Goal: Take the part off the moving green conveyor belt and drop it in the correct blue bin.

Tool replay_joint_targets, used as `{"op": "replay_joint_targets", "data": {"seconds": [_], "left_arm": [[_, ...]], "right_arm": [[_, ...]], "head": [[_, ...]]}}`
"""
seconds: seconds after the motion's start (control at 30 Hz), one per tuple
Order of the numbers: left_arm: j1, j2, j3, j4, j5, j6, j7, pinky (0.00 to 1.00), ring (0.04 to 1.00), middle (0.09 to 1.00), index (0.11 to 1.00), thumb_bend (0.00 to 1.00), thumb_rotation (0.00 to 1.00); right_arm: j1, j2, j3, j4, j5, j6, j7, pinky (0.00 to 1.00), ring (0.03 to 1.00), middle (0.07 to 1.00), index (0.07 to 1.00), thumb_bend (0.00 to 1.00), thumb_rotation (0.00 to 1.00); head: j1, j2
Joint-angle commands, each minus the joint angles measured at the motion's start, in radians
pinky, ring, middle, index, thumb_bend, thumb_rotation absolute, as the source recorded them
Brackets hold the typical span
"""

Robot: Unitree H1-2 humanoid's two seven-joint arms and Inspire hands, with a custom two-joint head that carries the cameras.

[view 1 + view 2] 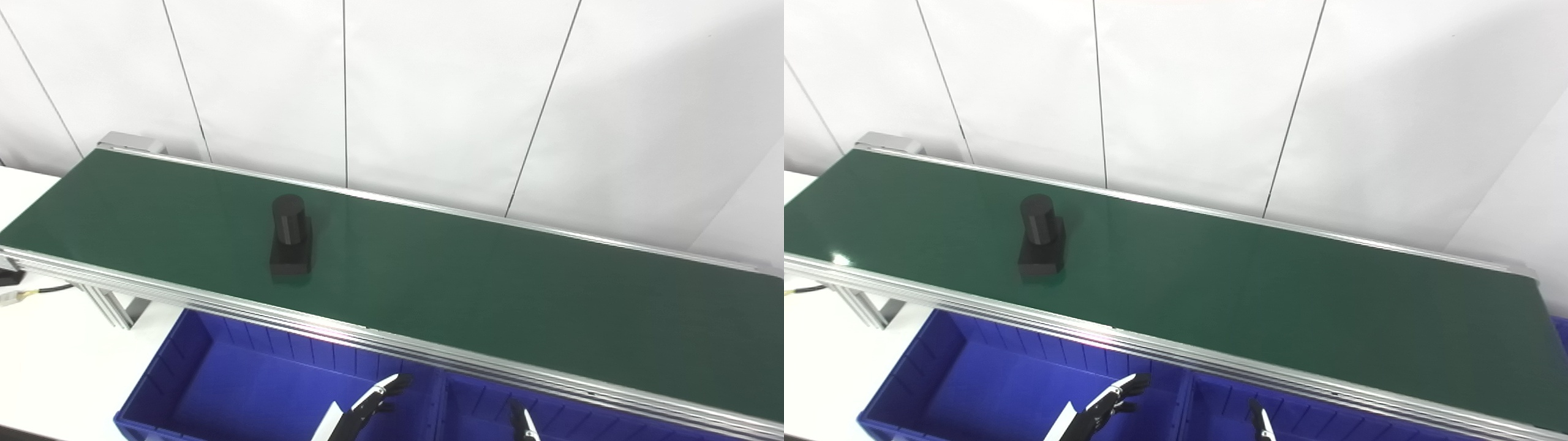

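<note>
Left hand (pixel 367 404) fingers spread, empty, above left blue bin (pixel 184 367); right hand (pixel 522 422) barely visible, we can't tell its state. Black part (pixel 291 239) upright on green belt (pixel 490 288).

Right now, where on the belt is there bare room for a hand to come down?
The green conveyor belt is bare everywhere right of the black part, and left of it too. Nowhere is crowded; both bins show bare floor.
</note>
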Motion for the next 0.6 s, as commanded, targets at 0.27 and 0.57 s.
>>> {"op": "replay_joint_targets", "data": {"seconds": [0.27, 0.57], "left_arm": [[-0.033, -0.002, 0.008, 0.002, -0.020, -0.042, 0.006, 0.81, 0.894, 0.900, 0.878, 0.94, 0.83], [-0.063, 0.000, 0.009, 0.022, -0.043, -0.041, 0.001, 0.82, 0.899, 0.896, 0.877, 0.96, 0.81]], "right_arm": [[-0.014, 0.016, 0.011, -0.100, -0.002, -0.059, -0.025, 0.87, 0.911, 0.945, 0.936, 0.94, 0.94], [-0.025, 0.014, 0.006, -0.230, 0.054, -0.058, 0.011, 0.83, 0.860, 0.895, 0.915, 0.94, 0.92]], "head": [[-0.008, -0.010], [-0.038, -0.019]]}}
